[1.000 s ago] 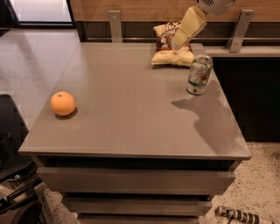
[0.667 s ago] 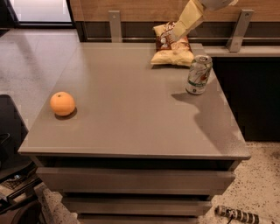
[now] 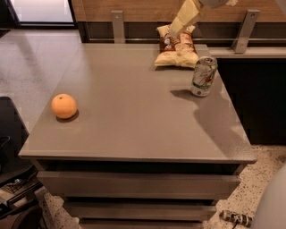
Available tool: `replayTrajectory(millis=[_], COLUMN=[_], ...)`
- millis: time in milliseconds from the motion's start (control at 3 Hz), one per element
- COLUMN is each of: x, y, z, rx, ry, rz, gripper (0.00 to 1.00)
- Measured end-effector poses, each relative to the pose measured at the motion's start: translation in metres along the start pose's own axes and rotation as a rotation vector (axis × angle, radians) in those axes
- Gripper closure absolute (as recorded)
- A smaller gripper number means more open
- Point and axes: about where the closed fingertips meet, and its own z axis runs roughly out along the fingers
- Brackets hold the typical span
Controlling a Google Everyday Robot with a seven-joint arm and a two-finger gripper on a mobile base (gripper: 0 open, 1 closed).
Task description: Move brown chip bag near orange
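Clock refs: table top, 12 = far edge.

Table (image 3: 134, 116): grey matte top, fills most of view. Drawer fronts show below the near edge.

Floor (image 3: 40, 58): pale, speckled. Seen on the L side and at the btm R corner.

Arm (image 3: 187, 13): cream-coloured, enters from the top edge at approx 1 o'clock and slants down-left twd the bag.

Brackets: 2 metal uprights behind the far edge, one at 11 (image 3: 117, 24), one past 2 (image 3: 245, 29).

Bag (image 3: 178, 51): on the table at 1 o'clock, close to the far edge. Crinkled, pale yellow edges, dark brown centre panel w/ white print.

Can (image 3: 203, 76): green/silver, standing at 2 o'clock near the R edge, just beside the bag at the bag's 4 o'clock. Contact w/ bag: cannot tell. Its shadow falls on the table to its L.

Orange (image 3: 64, 106): at 9 o'clock near the L edge, sitting on its own small shadow. Well apart from the bag, across the table from it.

Gripper (image 3: 171, 34): at the bag's upper L corner, approx 11 o'clock of the bag. On the bag or just over it: cannot tell. Released or clenched: released.
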Motion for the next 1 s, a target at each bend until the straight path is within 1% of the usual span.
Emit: replayTrajectory(millis=[333,667,1000], x=[-0.021,-0.034,-0.035], y=[-0.002,0.001,0.006], z=[0.02,0.04,0.072], rx=[-0.006,-0.016,-0.046], ry=[0.002,0.014,0.063], rz=[0.093,0.18,0.239], gripper=[0.0,0.0,0.0])
